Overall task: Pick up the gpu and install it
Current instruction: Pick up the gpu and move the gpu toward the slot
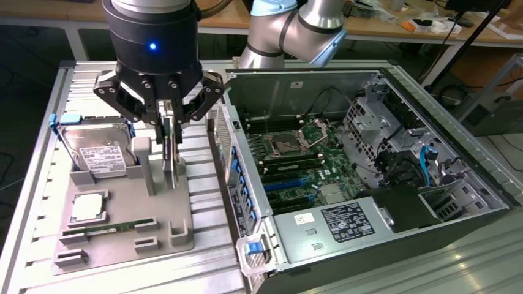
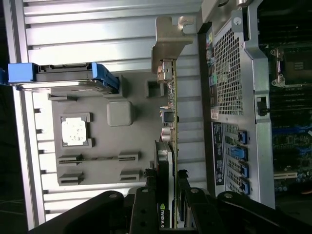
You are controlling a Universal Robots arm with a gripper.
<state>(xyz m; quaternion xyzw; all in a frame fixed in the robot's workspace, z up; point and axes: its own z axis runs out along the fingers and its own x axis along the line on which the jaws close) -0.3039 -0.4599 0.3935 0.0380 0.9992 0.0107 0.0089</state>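
The gripper (image 1: 169,138) is a black, angular linkage of matte metal below a smooth round wrist housing. Its two slim fingers (image 2: 147,195) stand narrow, pressed against opposite faces of the gpu (image 1: 171,162), so the card is clamped between them.

The gpu is a thin flat card held upright, seen edge-on. In the wrist view the gpu (image 2: 170,122) runs straight out from between the fingers. One face carries a thick black heatsink block, the other is a tan-green board studded with small components. Its far end is closed by a bent, shiny sheet-metal end bracket (image 2: 170,39). The card hangs directly below the gripper, and its lower edge is in the air above the grey fixture (image 1: 122,245), a matte moulded tray of blocky posts and slots. That edge is out of its slot.

In the same tray, beside the gripper toward the exterior view's left, leans a silver hard drive (image 1: 98,153) with a white label. Nearer the camera from it lie a square metallic processor (image 1: 88,207) and a narrow green memory stick (image 1: 110,228). The tray rests on a ribbed aluminium table (image 1: 212,269).

Just beside the gripper, toward the exterior view's right, lies the open computer case (image 1: 286,86), grey sheet steel with a perforated grille, exposing the green motherboard (image 1: 307,177).
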